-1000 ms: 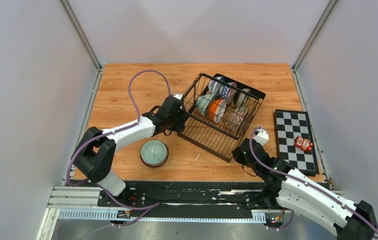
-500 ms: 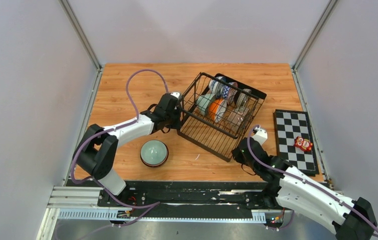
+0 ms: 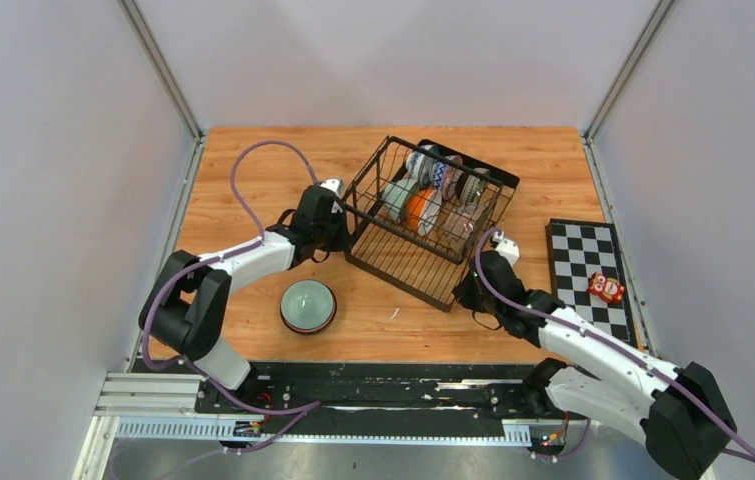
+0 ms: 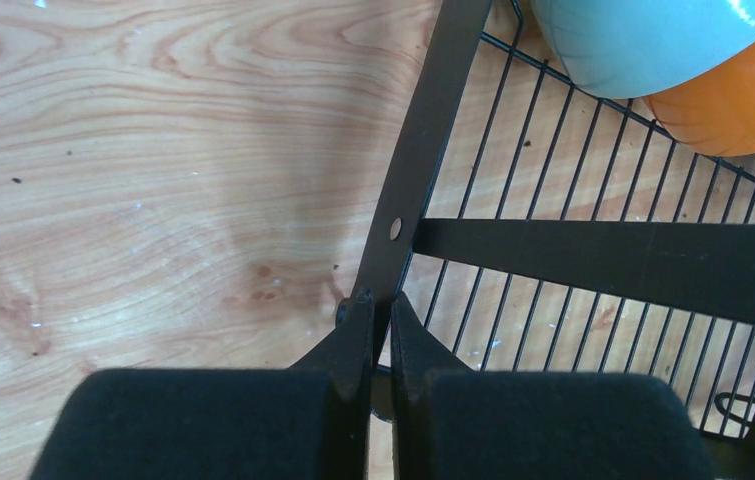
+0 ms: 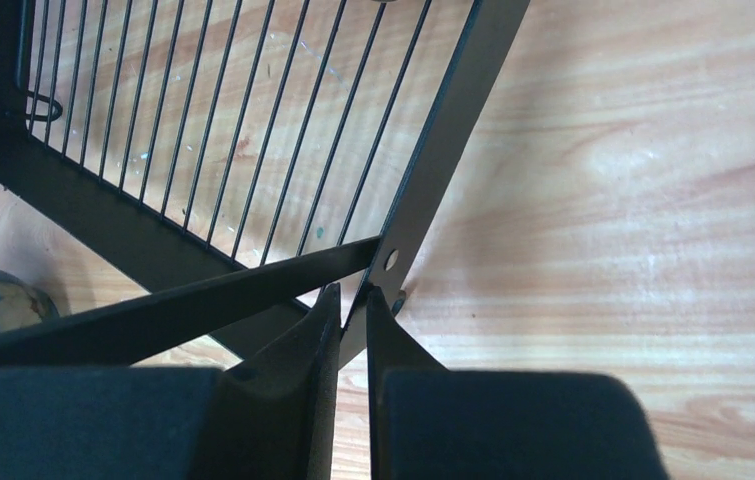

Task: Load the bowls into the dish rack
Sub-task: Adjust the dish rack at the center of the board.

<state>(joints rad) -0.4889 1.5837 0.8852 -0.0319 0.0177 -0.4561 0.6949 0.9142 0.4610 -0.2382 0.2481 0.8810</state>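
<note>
The black wire dish rack (image 3: 403, 262) stands mid-table with several bowls (image 3: 415, 205) on edge in its back part: celadon, orange, patterned ones. A celadon bowl (image 3: 307, 304) sits stacked in a dark-rimmed bowl on the table, upright, near the front left. My left gripper (image 3: 338, 228) is shut on the rack's left frame bar (image 4: 408, 190). My right gripper (image 3: 466, 287) is shut on the rack's right frame bar (image 5: 443, 170). In the left wrist view a celadon bowl (image 4: 643, 40) and an orange bowl (image 4: 728, 105) lie in the rack.
A black-and-white checkered board (image 3: 588, 280) lies at the right edge with a small red toy (image 3: 606, 288) on it. Grey walls close the wooden table on three sides.
Both arms have dragged the rack to the left and a little toward the back, bowls still inside. The stacked celadon bowl has not moved.
</note>
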